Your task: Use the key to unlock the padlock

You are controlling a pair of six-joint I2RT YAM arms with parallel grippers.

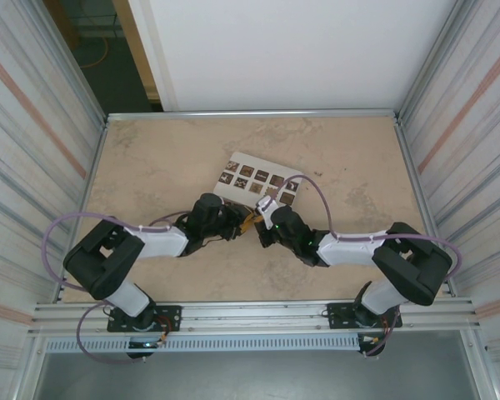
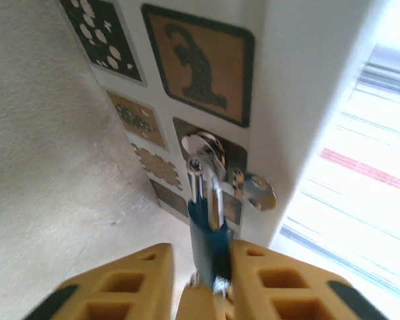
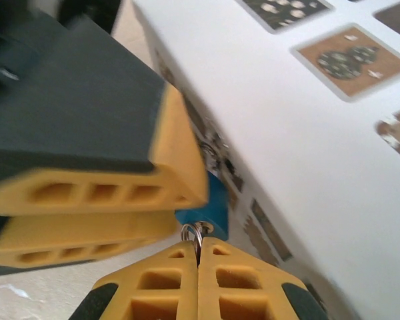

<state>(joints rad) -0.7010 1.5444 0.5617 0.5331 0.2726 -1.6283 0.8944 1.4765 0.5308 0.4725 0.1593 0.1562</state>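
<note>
Padlock (image 2: 207, 227), low centre, loose between part-open jaws of left gripper (image 2: 201, 252); right gripper (image 3: 199, 250) pinched shut on key ring (image 3: 195, 231), so a tug could drag it free.

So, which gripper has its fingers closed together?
The right gripper: its fingertips meet on a small ring. On the left gripper the fingers stand apart, the padlock between them.

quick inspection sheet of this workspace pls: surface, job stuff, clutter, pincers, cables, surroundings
surface: beige mottled table
job's things: blue padlock with silver shackle; small metal ring beside it
clutter: white box with brown squares, just behind the padlock
pincers: left pincer around the padlock, grip unclear; right pincer shut on the ring
cables: lilac cables loop from both arms
surroundings: striped side walls, white back wall, metal rail nearest
</note>
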